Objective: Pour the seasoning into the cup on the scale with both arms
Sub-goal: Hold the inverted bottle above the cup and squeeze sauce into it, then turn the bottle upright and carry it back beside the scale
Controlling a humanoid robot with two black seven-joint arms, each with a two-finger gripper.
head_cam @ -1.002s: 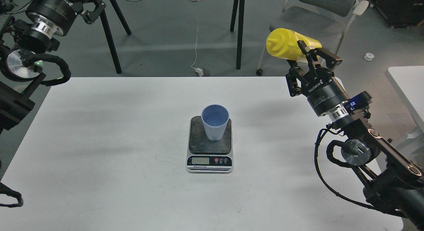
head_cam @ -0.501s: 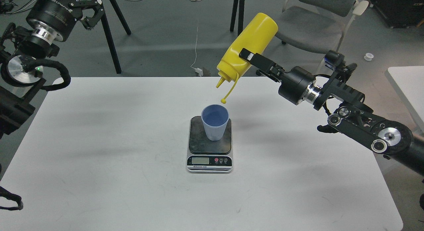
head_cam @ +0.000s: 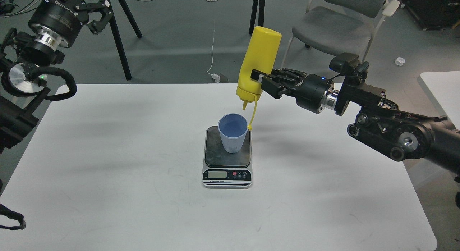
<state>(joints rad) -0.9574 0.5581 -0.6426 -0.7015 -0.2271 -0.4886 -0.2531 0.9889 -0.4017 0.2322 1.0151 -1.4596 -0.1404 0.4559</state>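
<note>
Nearest to us on the white table (head_cam: 107, 164) stands the scale (head_cam: 227, 157), and the blue cup (head_cam: 233, 132) sits upright on its dark platform. Just above the cup's rim our right gripper (head_cam: 267, 82) is clamped on the yellow bottle (head_cam: 259, 62), turned nozzle down, its small cap hanging beside the rim. Far at the left, our left gripper (head_cam: 97, 13) holds nothing, fingers spread apart.

White bench (head_cam: 107, 193) across the foreground. Behind it, grey floor (head_cam: 179, 35), black trestle legs (head_cam: 120, 46), a grey chair (head_cam: 332, 28), a white cable (head_cam: 213, 46) ending at a plug, a small white spool (head_cam: 400, 61) far right.
</note>
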